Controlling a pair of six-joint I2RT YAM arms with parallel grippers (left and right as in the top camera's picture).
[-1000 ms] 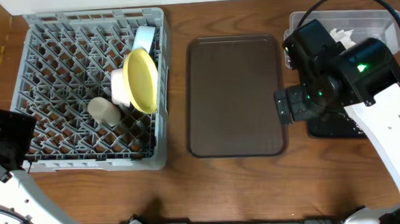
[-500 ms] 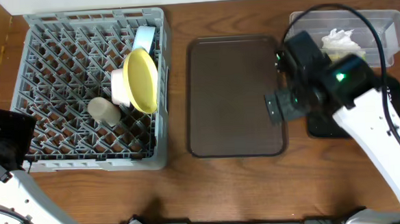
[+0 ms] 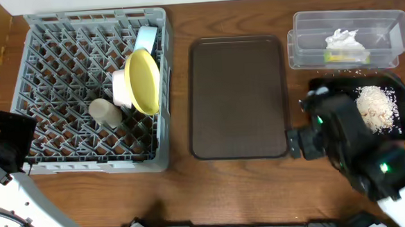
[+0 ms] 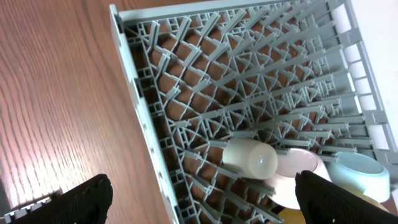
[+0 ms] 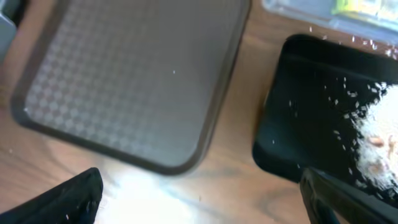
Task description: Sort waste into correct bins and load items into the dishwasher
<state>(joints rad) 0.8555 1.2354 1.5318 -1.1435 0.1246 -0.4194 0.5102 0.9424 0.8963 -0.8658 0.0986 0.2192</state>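
Note:
The grey dishwasher rack (image 3: 52, 162) on the left holds the yellow-green plate (image 3: 145, 80) on edge, a light blue bowl (image 3: 146, 38), a white bowl (image 3: 120, 86) and a pale cup (image 3: 106, 113). At the far right, a clear tub (image 3: 302, 25) contains the white napkin (image 3: 342, 39) and the wrapper (image 3: 345, 56). Rice crumbs (image 3: 377, 108) lie in the black tray (image 3: 326, 89). My right gripper (image 5: 202, 199) hangs open and empty over the wood between the two trays. My left gripper (image 4: 202, 199) is open and empty at the rack's near-left corner (image 4: 134, 93). The chopsticks are out of view.
A brown serving tray (image 3: 238, 98) lies bare in the middle. Loose crumbs are scattered on the wood by the black tray's edge (image 5: 273, 124). My right arm (image 3: 357, 157) covers the near right of the table and my left arm (image 3: 9, 141) the near left.
My right arm has drawn back from over the tub and black tray toward the table's near edge, uncovering the crumbs and the napkin. The left arm has not moved.

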